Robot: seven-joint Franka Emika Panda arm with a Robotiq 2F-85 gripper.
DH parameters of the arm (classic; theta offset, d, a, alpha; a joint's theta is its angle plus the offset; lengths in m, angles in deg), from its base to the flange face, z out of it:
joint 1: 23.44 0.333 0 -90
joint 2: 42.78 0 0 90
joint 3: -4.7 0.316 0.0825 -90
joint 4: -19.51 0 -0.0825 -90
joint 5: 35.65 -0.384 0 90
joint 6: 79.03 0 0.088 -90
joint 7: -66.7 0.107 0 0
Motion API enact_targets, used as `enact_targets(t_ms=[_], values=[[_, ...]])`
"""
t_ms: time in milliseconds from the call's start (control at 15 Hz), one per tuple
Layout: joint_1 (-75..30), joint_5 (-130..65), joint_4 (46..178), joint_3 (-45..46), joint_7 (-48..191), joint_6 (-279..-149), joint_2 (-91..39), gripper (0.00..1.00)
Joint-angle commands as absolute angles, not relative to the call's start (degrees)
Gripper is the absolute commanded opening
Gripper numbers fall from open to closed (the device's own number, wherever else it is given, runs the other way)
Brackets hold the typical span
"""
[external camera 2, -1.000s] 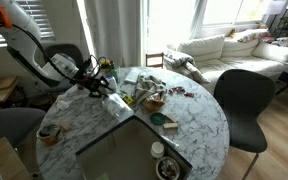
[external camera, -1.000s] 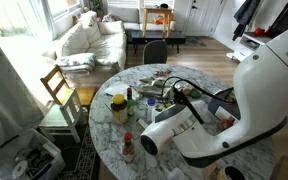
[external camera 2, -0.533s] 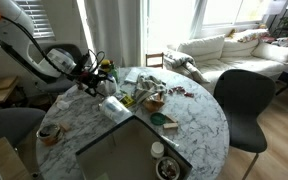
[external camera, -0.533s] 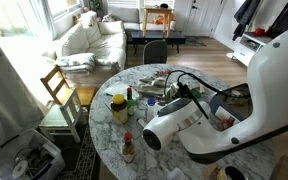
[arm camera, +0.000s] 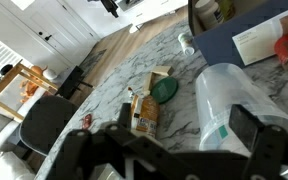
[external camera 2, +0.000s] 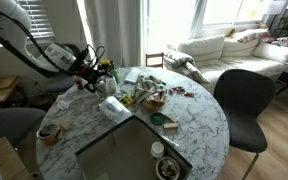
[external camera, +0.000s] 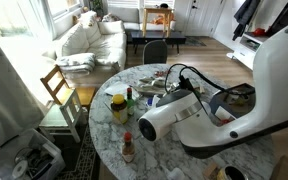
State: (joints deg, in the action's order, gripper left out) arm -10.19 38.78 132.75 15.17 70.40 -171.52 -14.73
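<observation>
Round marble bench (external camera 2: 199,115) in a sunlit living room: in an exterior view the released jaws hang wide apart just above a clear plastic cup (external camera 2: 111,107) lying near the middle of the bench, beside the open box. Only the wrist view shows the cup's printed label, with a green round lid (arm camera: 164,90) and a brown-and-yellow packet (arm camera: 142,112) beside it; what the cup holds cannot be told. In an exterior view a yellow-filled jar (external camera: 117,106) stands near the bench's edge.

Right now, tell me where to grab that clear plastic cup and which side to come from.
Grip the clear plastic cup across the middle of its round wall, coming from above, where the open gripper hovers. The wall is smooth and curved, so fingers on opposite sides should hold. It looks thin: squeeze gently.
</observation>
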Motion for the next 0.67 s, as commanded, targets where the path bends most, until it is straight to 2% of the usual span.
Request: enact_targets(t_ms=[0, 333, 600], values=[[-11.9, 37.7, 133.0, 15.9, 71.9, -176.3, -15.2, 1.00], [-14.3, 31.4, 132.1, 15.4, 78.8, -188.4, -14.7, 1.00], [-14.7, 27.0, 131.7, 14.2, 81.0, -191.8, -13.4, 1.00]])
